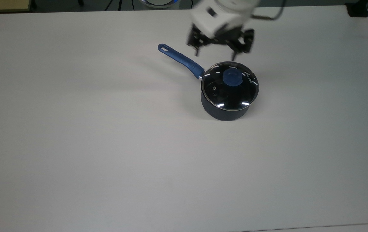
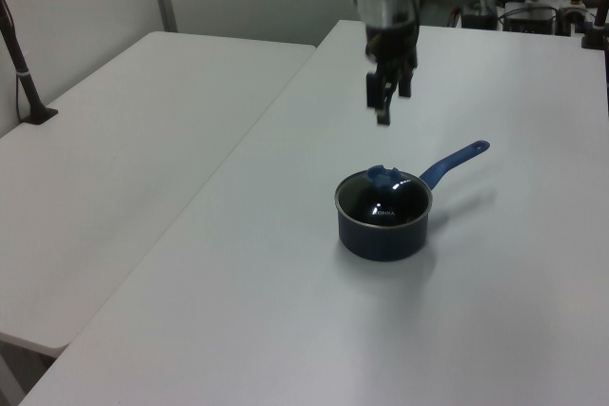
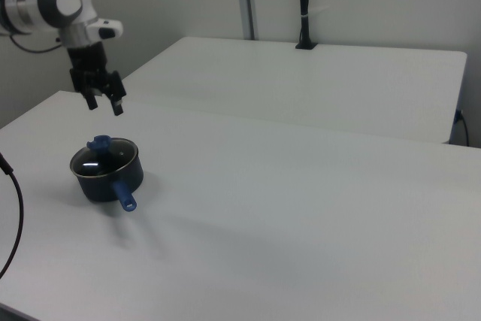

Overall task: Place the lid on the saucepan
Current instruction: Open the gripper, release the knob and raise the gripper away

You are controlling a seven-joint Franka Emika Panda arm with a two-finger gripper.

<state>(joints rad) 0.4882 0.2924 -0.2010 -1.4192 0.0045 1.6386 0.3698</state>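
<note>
White table [image 1: 106, 145] lies bare around lidded saucepan [image 1: 224, 109]; above, claw [image 1: 216, 53] hangs open, holding nothing.

The saucepan [image 1: 224, 111] has a dark navy-black body and a blue handle; the lid [image 1: 230, 85] is clear glass, silver-rimmed, with a blue knob. The surface [image 1: 106, 145] is plain white.

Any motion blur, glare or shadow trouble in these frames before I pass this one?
Top view: the gripper and the arm above it are smeared by motion; the lid carries small white glints on its glass, and the saucepan is sharp. Left view: a soft shadow lies on the table beside the pan. Right view: lighting is even, with no strong glare.
</note>
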